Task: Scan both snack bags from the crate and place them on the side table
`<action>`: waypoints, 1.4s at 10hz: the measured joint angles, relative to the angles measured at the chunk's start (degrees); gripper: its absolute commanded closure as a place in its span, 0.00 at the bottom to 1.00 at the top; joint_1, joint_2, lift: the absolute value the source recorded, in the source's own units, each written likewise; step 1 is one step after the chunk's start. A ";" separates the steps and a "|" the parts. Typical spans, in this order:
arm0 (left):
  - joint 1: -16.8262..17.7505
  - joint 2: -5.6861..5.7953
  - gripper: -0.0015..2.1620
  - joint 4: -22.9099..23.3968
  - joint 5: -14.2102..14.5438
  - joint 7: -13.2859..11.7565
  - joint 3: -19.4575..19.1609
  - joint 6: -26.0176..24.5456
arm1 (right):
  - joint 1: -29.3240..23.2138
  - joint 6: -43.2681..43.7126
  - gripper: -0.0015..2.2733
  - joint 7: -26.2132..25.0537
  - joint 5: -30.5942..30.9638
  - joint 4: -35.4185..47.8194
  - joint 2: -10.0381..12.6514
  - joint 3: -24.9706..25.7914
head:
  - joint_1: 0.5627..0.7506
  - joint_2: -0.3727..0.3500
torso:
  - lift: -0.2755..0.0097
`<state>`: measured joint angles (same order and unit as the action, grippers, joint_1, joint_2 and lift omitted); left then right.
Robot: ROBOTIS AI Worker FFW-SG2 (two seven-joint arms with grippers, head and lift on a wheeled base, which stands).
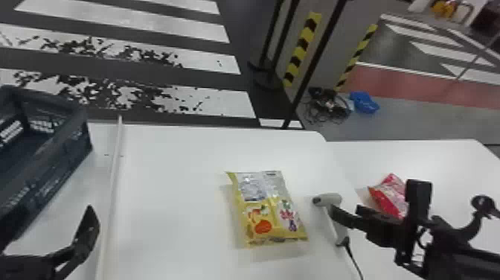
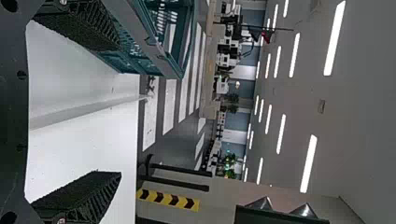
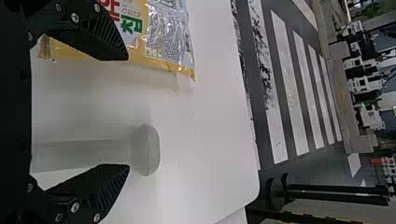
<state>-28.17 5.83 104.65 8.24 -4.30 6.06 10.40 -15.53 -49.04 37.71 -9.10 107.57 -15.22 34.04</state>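
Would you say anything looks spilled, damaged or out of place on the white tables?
Nothing stands out: the yellow plastic snack bag lies flat beside the white handheld scanner; the red plastic bag rests on the side table.

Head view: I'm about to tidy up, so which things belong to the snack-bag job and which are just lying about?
For the job:
- yellow snack bag
- red snack bag
- handheld scanner
- crate
- side table

Lying about, on the floor:
- tangled cables
- blue item
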 measured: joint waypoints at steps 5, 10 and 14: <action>0.88 0.50 0.02 -1.43 1.08 -0.18 0.01 0.71 | 1.04 -0.46 0.03 1.49 7.01 -5.42 -2.98 -3.89 | 0.70 0.03 | 0.63; 0.75 0.59 0.02 -1.82 1.34 -0.34 0.10 0.71 | 6.19 0.38 0.15 3.04 7.39 -14.40 -6.28 -7.61 | 0.70 0.03 | 0.63; 0.75 0.58 0.02 -1.86 1.28 -0.35 0.18 0.63 | 7.94 0.94 0.80 5.09 8.34 -17.69 -7.81 -8.84 | 0.70 0.03 | 0.63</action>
<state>-27.42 6.41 102.79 9.53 -4.66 6.24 11.03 -7.59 -48.10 42.80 -0.76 89.88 -23.04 25.20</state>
